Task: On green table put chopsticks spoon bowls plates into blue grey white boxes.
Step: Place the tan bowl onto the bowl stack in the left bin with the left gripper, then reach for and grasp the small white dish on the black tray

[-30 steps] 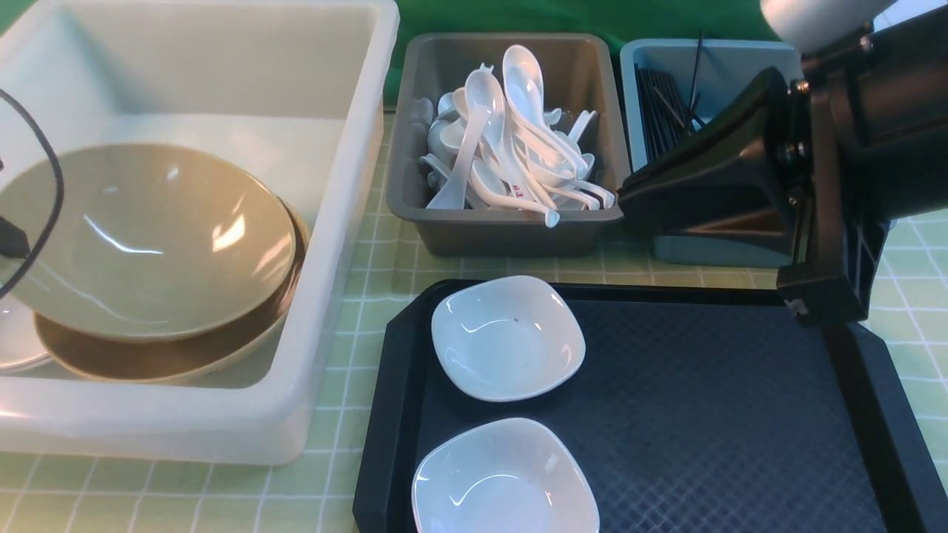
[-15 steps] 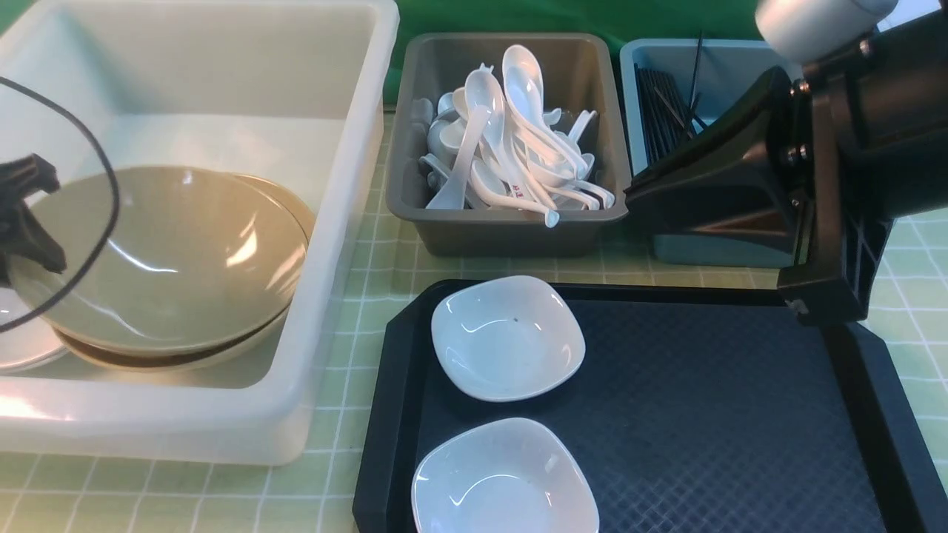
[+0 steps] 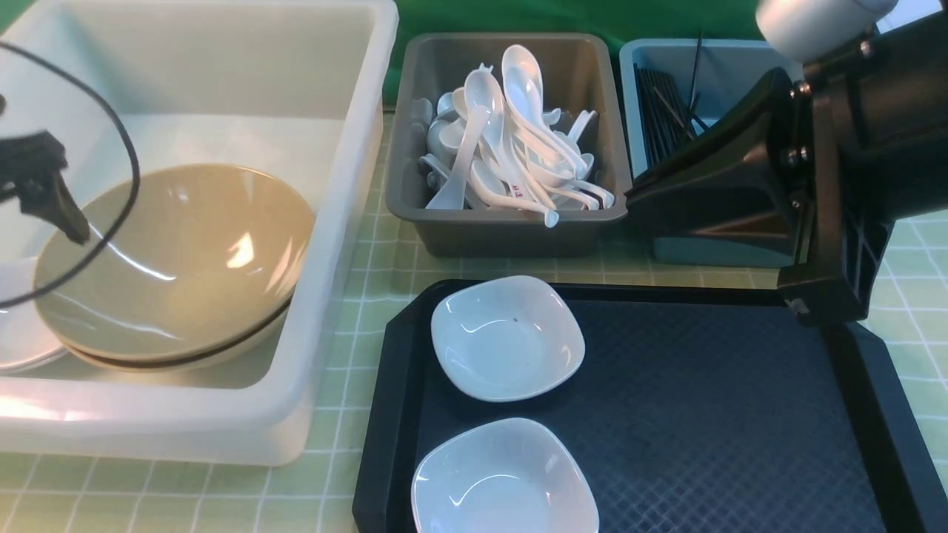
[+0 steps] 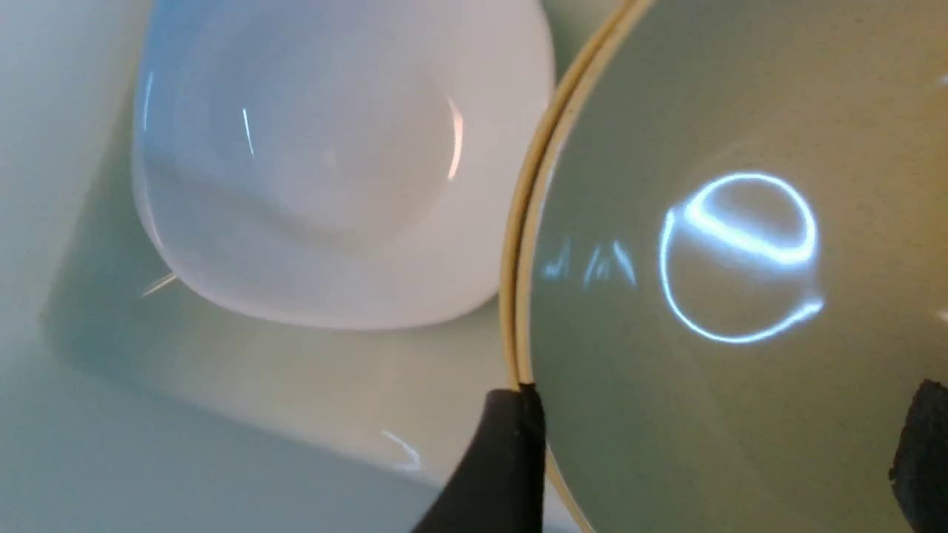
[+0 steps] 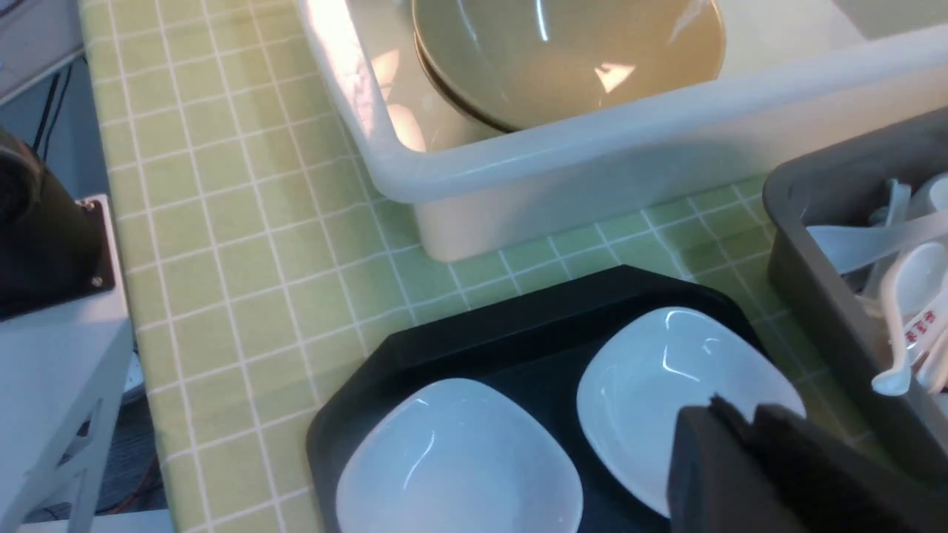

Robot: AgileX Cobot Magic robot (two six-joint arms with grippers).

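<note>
Two tan bowls (image 3: 178,259) sit nested in the white box (image 3: 318,215), beside a white plate (image 4: 326,170). My left gripper (image 4: 715,451) hangs open just over the top bowl (image 4: 740,222), one finger (image 4: 511,459) at the rim, holding nothing. Two more plates (image 3: 507,337) (image 3: 503,477) lie on the black tray (image 3: 703,414). My right gripper (image 5: 729,411) is shut and empty high above the table. Spoons (image 3: 511,133) fill the grey box (image 3: 511,233). Chopsticks (image 3: 663,111) stand in the blue box (image 3: 722,55).
The green table (image 3: 370,259) shows in a narrow strip between the white box and the tray. My right arm's black body (image 3: 837,170) hides the front of the blue box. A white stand (image 5: 59,355) sits off the table's edge.
My left gripper has opened over the top bowl. That bowl has dropped from a tilt to lie nested in the lower one. The right arm has barely moved.
</note>
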